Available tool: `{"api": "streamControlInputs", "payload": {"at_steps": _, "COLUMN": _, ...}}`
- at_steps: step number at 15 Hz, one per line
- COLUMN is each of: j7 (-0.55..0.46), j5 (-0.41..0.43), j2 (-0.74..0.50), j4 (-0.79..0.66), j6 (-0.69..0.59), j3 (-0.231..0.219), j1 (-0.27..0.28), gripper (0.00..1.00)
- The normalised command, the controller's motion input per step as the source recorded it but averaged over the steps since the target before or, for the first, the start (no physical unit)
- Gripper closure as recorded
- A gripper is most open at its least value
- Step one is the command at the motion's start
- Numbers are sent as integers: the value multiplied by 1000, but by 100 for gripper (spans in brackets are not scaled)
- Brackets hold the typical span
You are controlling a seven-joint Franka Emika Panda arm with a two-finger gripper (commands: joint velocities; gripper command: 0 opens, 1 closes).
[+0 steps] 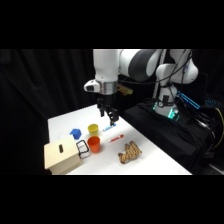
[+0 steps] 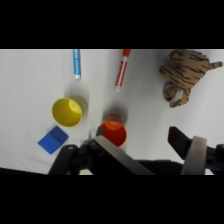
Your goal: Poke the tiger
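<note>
Hovering high above the table, the gripper, its jaws parted and empty, must next descend toward the untouched tiger.

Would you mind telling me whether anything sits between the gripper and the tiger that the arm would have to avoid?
Nothing visible blocks it. The gripper hangs above the table near the blue marker, and the tiger lies in the open. Only the red marker lies flat between them, low enough to pass over.

Pincer downward, fingers apart
</note>
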Motion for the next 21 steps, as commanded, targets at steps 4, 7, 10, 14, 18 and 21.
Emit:
{"api": "streamControlInputs", "payload": {"at_steps": 4, "j7": 87, "j5": -33, "j2": 50, "j4": 1, "j6": 23, "j3": 59, "j1": 42, "gripper": 0}}
{"api": "streamControlInputs", "payload": {"at_steps": 7, "j7": 171, "j5": -2, "j2": 105, "j4": 21, "j6": 85, "j3": 118, "j1": 130, "gripper": 0}}
{"api": "streamControlInputs", "payload": {"at_steps": 10, "j7": 177, "j5": 3, "j2": 89, "j4": 37, "j6": 121, "j3": 89, "j1": 125, "gripper": 26}}
{"api": "streamControlInputs", "payload": {"at_steps": 14, "j7": 136, "j5": -17, "j2": 84, "j4": 22, "j6": 138, "j3": 45, "j1": 87, "gripper": 60}}
{"api": "streamControlInputs", "payload": {"at_steps": 18, "j7": 110, "j5": -23, "j2": 128, "j4": -12, "j6": 192, "j3": 33, "j1": 73, "gripper": 93}}
{"api": "streamControlInputs", "payload": {"at_steps": 21, "j7": 113, "j5": -55, "j2": 218, "j4": -21, "j6": 279, "j3": 12, "j1": 69, "gripper": 100}}
